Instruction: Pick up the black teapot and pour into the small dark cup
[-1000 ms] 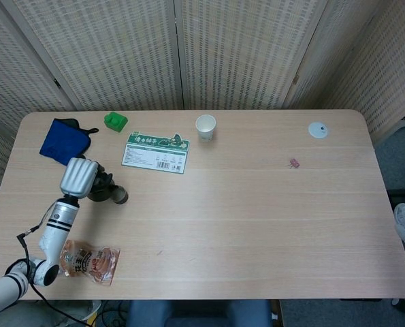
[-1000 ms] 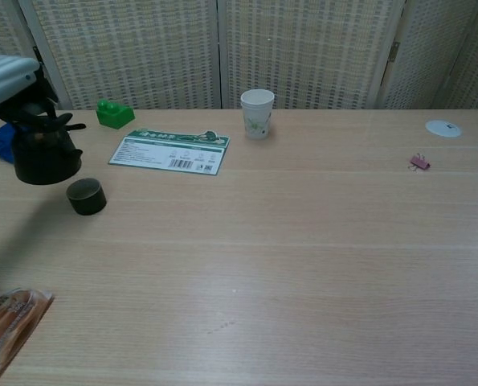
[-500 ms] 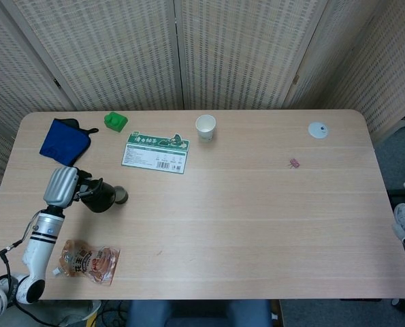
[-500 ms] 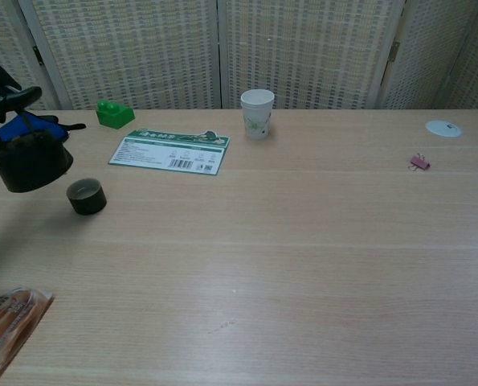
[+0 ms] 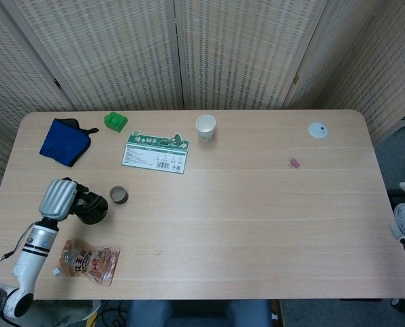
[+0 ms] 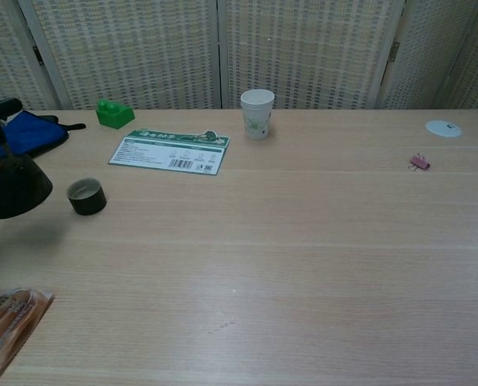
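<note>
In the head view the black teapot (image 5: 90,209) is at the table's front left, and my left hand (image 5: 56,197) grips it from its left side. In the chest view the teapot (image 6: 10,190) is upright at the far left edge, with my left hand's dark fingers rising above it. Whether it touches the table I cannot tell. The small dark cup (image 5: 119,195) stands on the table just right of the teapot and apart from it. The chest view also has the cup (image 6: 86,196). My right hand shows in neither view.
A blue cloth (image 5: 65,140), a green block (image 5: 116,121) and a printed card (image 5: 155,152) lie behind the cup. A white paper cup (image 5: 205,127) stands mid-back. A snack packet (image 5: 90,261) lies at the front left edge. A pink clip (image 5: 295,163) and a white disc (image 5: 318,129) lie far right.
My left hand has carried the teapot away from the cup, leftward and toward the table's front edge. The cup, earlier partly hidden by the teapot, now stands uncovered.
</note>
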